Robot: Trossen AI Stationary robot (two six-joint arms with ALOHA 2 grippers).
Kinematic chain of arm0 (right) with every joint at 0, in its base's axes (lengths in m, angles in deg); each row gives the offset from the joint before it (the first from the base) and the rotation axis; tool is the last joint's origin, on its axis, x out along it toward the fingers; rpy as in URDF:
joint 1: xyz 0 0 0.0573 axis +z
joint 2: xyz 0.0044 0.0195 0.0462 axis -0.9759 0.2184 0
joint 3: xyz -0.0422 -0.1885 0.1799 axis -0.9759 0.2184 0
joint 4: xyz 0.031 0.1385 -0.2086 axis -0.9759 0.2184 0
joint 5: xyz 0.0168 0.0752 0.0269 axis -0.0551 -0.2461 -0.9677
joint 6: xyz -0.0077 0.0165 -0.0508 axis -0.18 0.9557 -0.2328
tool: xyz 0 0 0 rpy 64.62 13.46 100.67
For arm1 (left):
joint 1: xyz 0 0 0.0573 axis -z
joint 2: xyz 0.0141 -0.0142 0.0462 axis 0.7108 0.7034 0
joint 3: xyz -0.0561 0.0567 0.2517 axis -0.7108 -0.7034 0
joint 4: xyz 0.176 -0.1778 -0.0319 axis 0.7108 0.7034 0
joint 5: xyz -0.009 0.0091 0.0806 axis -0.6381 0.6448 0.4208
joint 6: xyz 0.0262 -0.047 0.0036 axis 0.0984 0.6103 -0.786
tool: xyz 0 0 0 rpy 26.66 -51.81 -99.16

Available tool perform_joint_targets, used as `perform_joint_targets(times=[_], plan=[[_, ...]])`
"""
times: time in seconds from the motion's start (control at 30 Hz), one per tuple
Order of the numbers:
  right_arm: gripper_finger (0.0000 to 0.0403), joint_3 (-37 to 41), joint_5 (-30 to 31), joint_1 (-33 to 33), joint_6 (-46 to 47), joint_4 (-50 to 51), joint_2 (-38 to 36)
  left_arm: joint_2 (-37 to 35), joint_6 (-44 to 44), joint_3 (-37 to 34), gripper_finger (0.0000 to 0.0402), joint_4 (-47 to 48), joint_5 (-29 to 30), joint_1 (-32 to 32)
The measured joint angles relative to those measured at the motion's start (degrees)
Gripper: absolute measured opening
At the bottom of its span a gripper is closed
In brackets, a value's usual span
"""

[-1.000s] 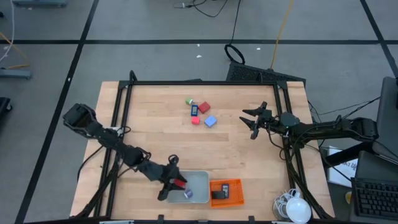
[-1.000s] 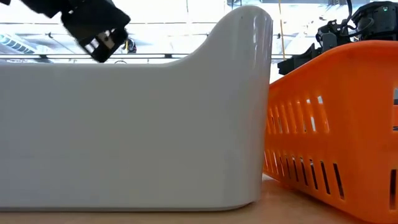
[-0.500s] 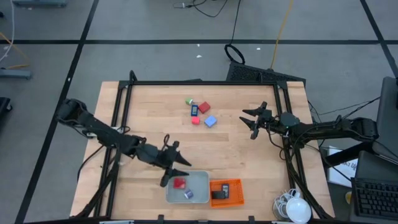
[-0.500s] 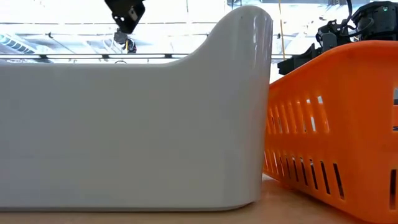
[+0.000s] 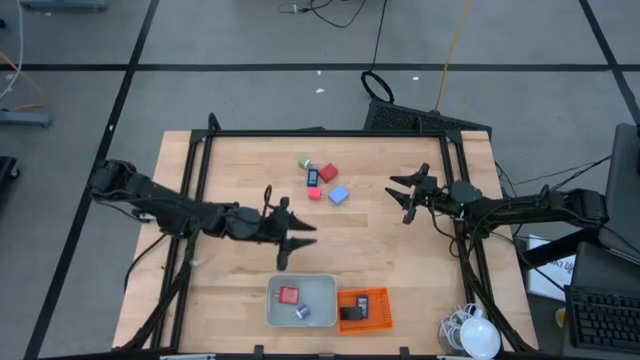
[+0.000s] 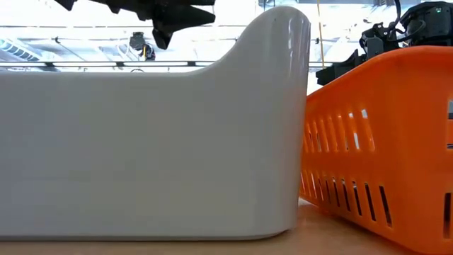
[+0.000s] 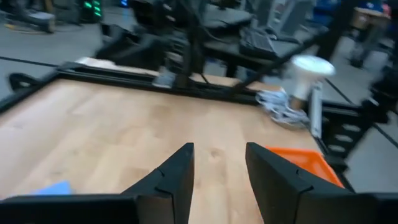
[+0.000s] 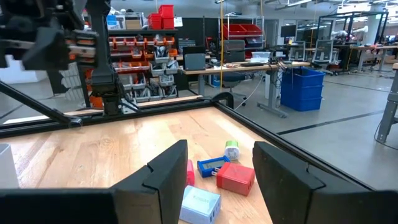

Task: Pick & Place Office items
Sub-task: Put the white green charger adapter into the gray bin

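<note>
Grey workshop floor with dark tape lines surrounds a wooden table point(image 5: 240, 170) edged by a black frame. From the left side, the left arm reaches well above the boards toward the middle; the left gripper point(image 5: 296, 240) hangs above bare wood, just beyond the grey tray point(image 5: 322, 290), with its two fingers spread apart and nothing between them. The right arm waits over the table's right edge, and the right gripper point(image 5: 405, 197) points toward the middle with its fingers likewise apart and empty.

At the near edge sit the grey tray and, touching its right side, an orange basket point(image 5: 376, 296). The low view is filled by the tray's pale wall and the basket's slotted side. Inside the tray lie a red block point(image 5: 289, 295) and a small bluish piece point(image 5: 302, 312). A black flat piece point(image 5: 352, 314) lies in the basket.

Toward the far middle of the table a loose cluster rests on the wood: a larger red block point(image 5: 327, 173), a light blue block point(image 5: 338, 195), a dark blue piece point(image 5: 313, 177), a pink block point(image 5: 314, 194) and a green piece point(image 5: 304, 162). They lie near one another, well apart from both grippers.
</note>
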Motion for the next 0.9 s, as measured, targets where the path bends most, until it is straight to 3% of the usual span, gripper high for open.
perform_joint_targets(times=[0.6, 0.9], plan=[[0.0171, 0.0, 0.0, 0.0, 0.0, 0.0, 0.0, 0.0, -0.09, 0.0, 0.0141, -0.64, 0.3, -9.7], [0.0171, 0.0, 0.0, 0.0, 0.0, 0.0, 0.02, 0.0, -9.06, 0.0, 0.0132, -0.68, 0.5, -13.89]])
